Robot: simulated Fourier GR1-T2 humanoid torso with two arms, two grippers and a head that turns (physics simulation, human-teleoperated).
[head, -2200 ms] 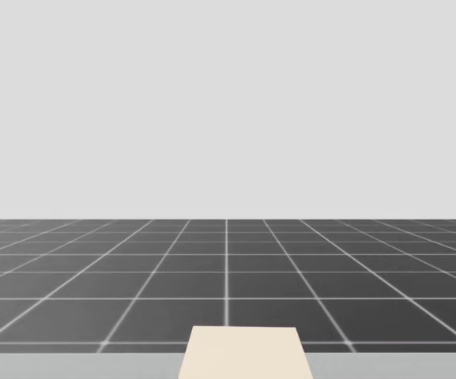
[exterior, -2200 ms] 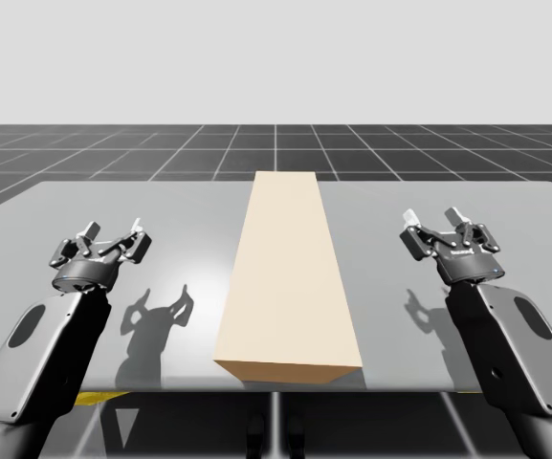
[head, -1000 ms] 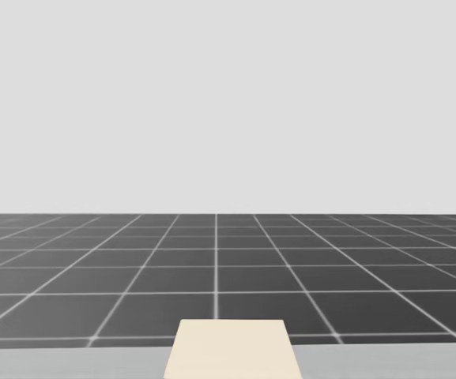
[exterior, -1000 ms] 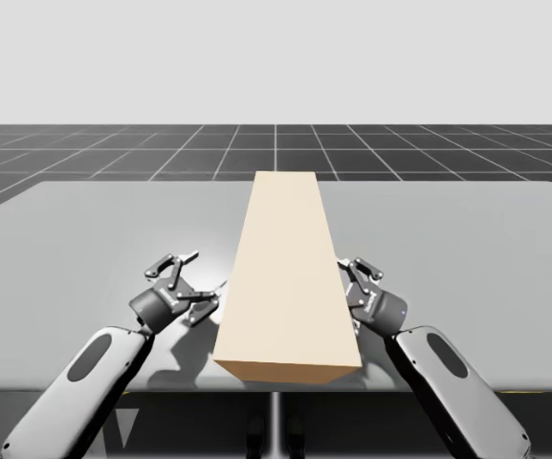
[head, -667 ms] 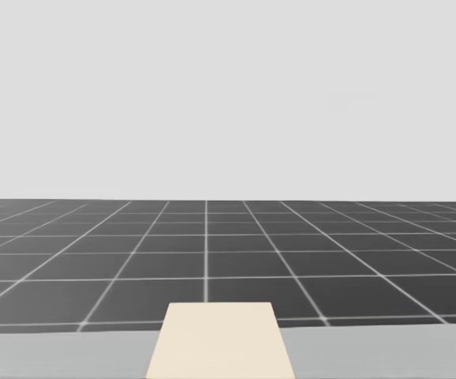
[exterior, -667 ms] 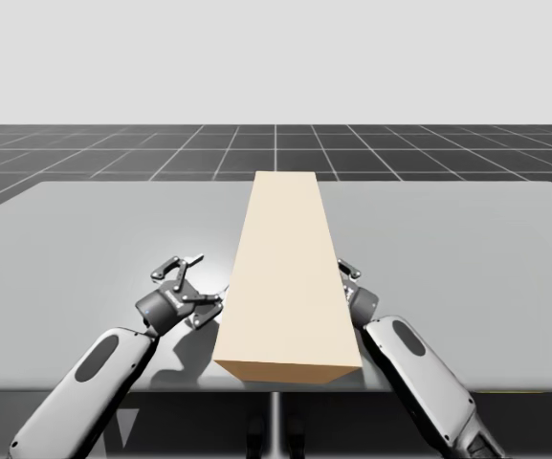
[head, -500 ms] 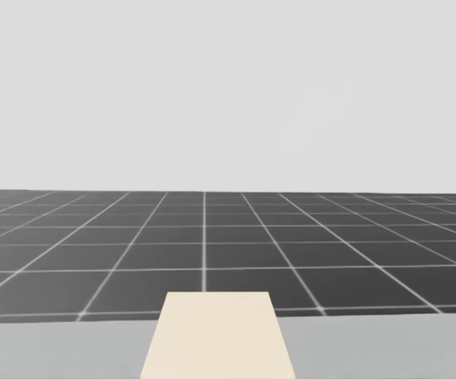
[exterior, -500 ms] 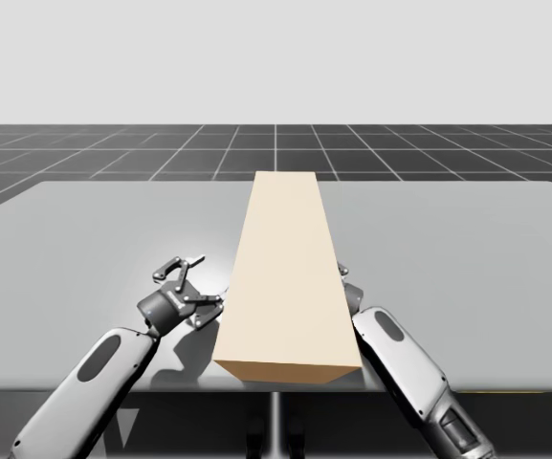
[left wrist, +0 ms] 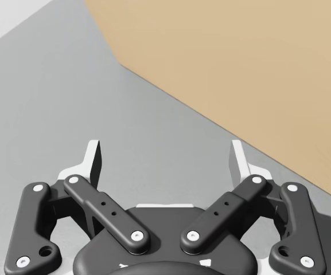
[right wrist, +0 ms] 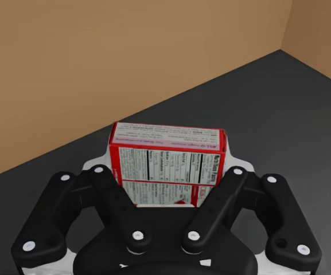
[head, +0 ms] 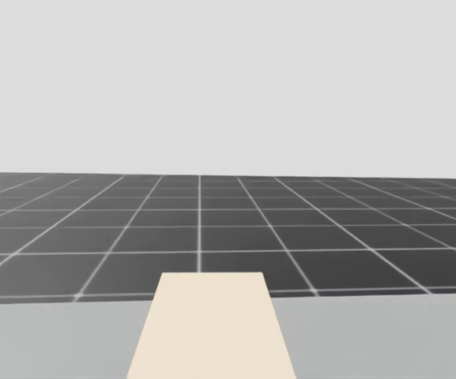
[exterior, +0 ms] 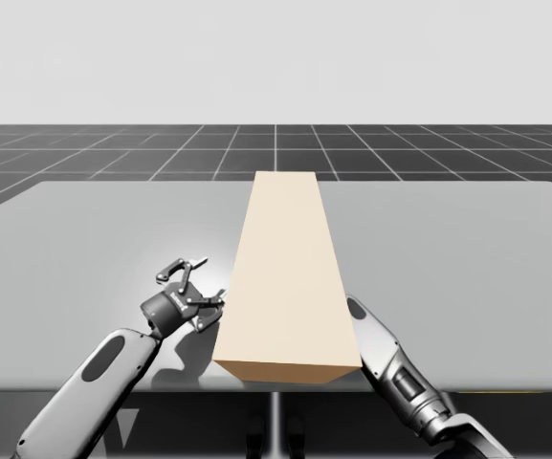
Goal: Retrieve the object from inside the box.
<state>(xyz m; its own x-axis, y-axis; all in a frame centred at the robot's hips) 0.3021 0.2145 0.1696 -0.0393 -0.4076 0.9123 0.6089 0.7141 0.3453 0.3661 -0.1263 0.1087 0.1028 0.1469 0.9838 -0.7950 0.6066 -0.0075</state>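
The red and white carton (right wrist: 165, 166) is standing on the dark floor inside the long tan box (exterior: 288, 277), close to an inner wall. My right end effector (right wrist: 168, 165) is gripping it from both sides, holding only its near end. My right arm (exterior: 390, 368) is reaching into the box's right side near the counter's (exterior: 94, 229) front edge. My left end effector (left wrist: 166, 157) is hanging wide and empty just beside the box's left wall. Withdrawing crookedly is the risk, I judge: the carton could catch the wall and twist loose, or the left end effector could shove the box.
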